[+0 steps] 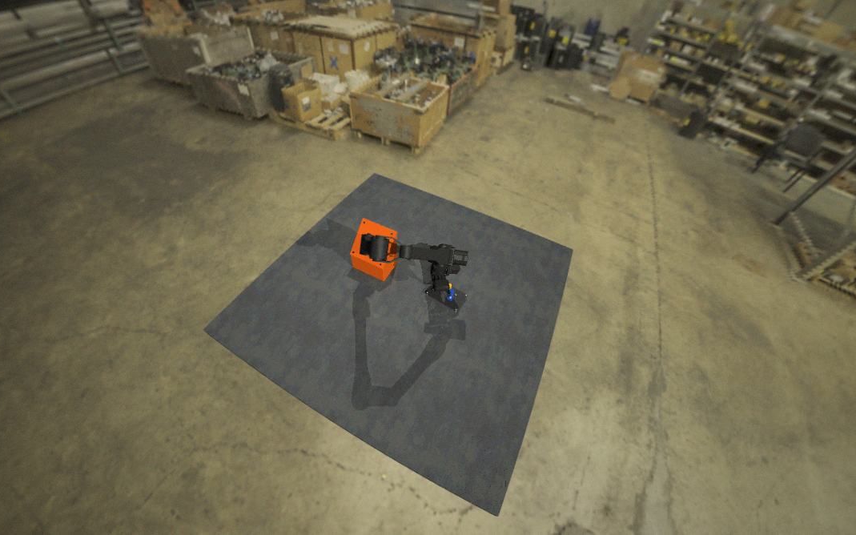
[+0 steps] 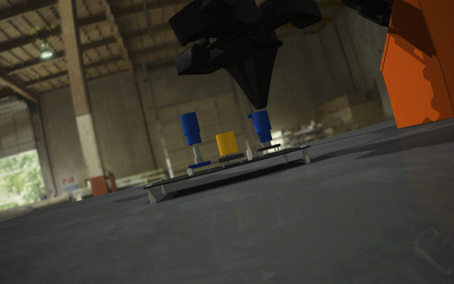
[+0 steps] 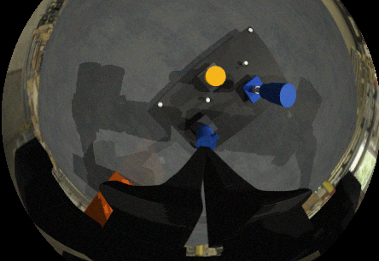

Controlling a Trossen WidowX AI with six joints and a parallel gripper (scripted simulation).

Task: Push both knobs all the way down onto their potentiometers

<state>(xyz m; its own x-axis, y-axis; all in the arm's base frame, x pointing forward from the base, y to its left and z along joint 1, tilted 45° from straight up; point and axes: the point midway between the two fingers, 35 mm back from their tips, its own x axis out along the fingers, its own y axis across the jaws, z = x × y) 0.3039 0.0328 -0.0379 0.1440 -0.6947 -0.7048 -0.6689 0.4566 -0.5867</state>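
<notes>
The circuit board stands on short white legs. My gripper is shut and empty, pointing down. Its tip is at or just above the top of the near blue knob; I cannot tell if they touch. A short bit of grey shaft shows between this knob and its dark potentiometer, which stands on its pins above the board. The other blue knob sits high, with a long stretch of shaft above its blue potentiometer.
A yellow knob sits low on its potentiometer between the two blue knobs. White posts stand on the board. The orange arm base is on the dark mat, to the right in the exterior view.
</notes>
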